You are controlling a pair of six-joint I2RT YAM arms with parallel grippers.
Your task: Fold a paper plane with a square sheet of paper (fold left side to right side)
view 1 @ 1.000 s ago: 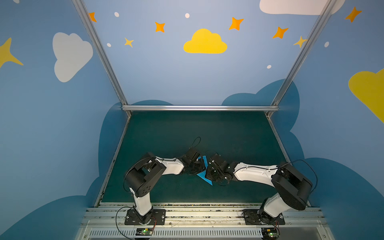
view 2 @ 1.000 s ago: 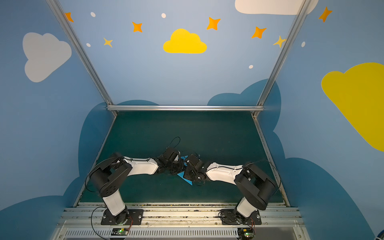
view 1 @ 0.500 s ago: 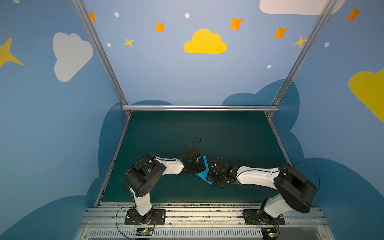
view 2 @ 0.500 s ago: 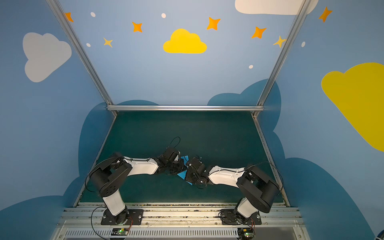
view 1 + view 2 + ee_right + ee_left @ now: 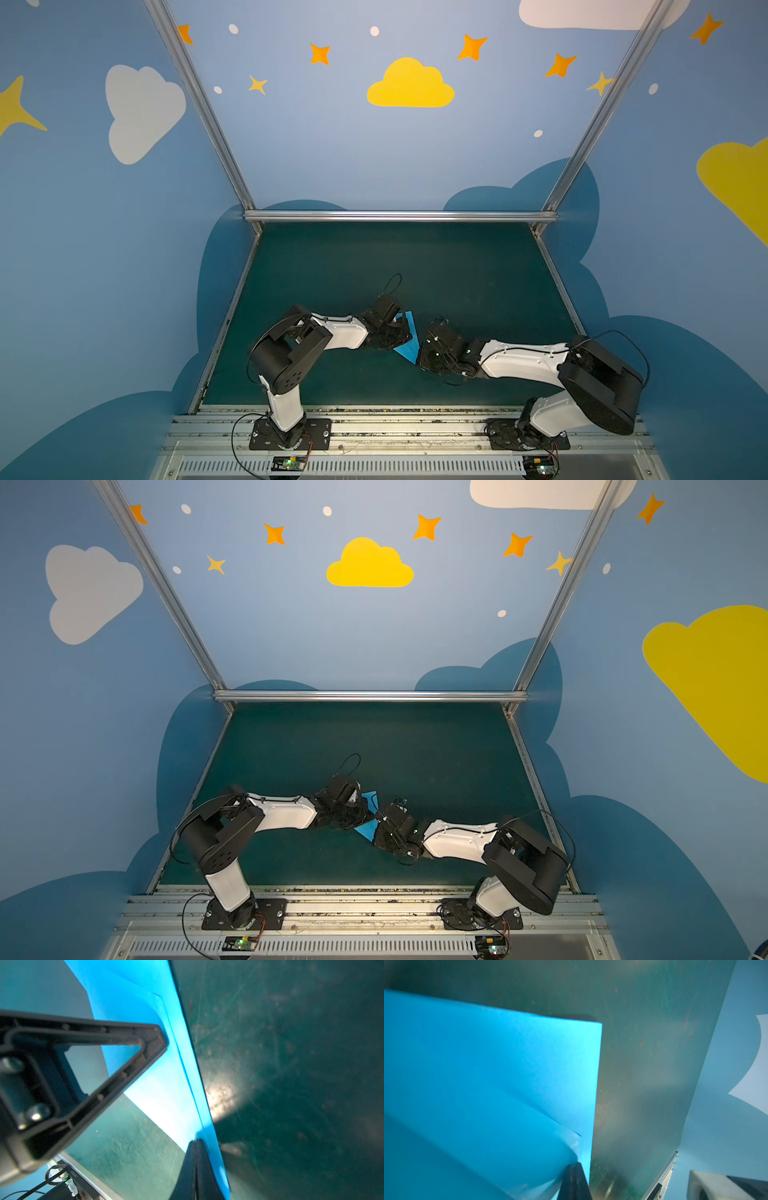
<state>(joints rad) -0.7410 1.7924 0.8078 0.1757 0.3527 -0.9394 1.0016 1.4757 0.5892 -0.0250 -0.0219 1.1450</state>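
Observation:
The square sheet of paper (image 5: 408,341) is bright sky-blue and lies folded over on the green mat between my two grippers; in both top views only a narrow strip (image 5: 367,828) shows. My left gripper (image 5: 397,334) is shut, its tips (image 5: 574,1164) pressed down on the paper (image 5: 488,1084) close to its straight edge. My right gripper (image 5: 424,354) is shut too, tips (image 5: 196,1141) resting on the paper (image 5: 166,1095) along the doubled long edge. The left gripper's black finger (image 5: 153,1043) touches the sheet further along that edge. The paper plane is not in view.
The green mat (image 5: 415,266) stretches back to an aluminium rail (image 5: 399,216). Blue painted walls close in both sides. The arm bases (image 5: 286,432) sit on the front rail (image 5: 395,419).
My right gripper has slid a little along the paper's edge toward the front of the mat. The left gripper has stayed in place on the sheet.

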